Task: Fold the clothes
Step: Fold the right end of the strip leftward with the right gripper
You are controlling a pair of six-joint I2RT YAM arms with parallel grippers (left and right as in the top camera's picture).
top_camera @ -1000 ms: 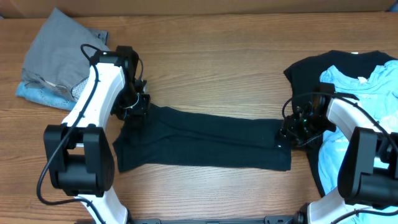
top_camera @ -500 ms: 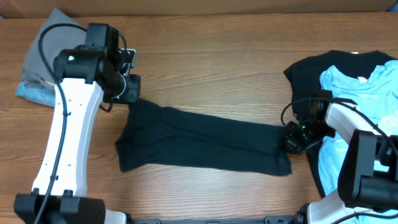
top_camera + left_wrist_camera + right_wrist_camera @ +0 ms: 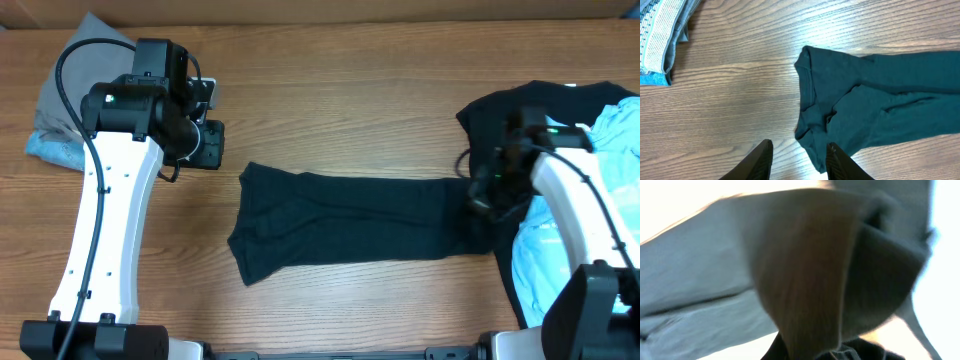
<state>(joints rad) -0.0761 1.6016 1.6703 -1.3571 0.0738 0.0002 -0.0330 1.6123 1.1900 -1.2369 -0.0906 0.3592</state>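
Black T-shirt (image 3: pixel 340 220) folded long across tabletop (image 3: pixel 350 90), bare wood beyond its left edge | left gripper (image 3: pixel 799 152) apart, empty | right gripper (image 3: pixel 482 195) clamped on its right end

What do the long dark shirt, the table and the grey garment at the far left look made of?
Dark shirt: soft matte knit, probably cotton jersey. It lies limp and creased, with a stitched hem visible in the left wrist view.
Table: wood or wood-look laminate, I can't tell which. It has straight brown grain and low sheen.
Grey garment: soft matte fabric, slumped in loose folds.
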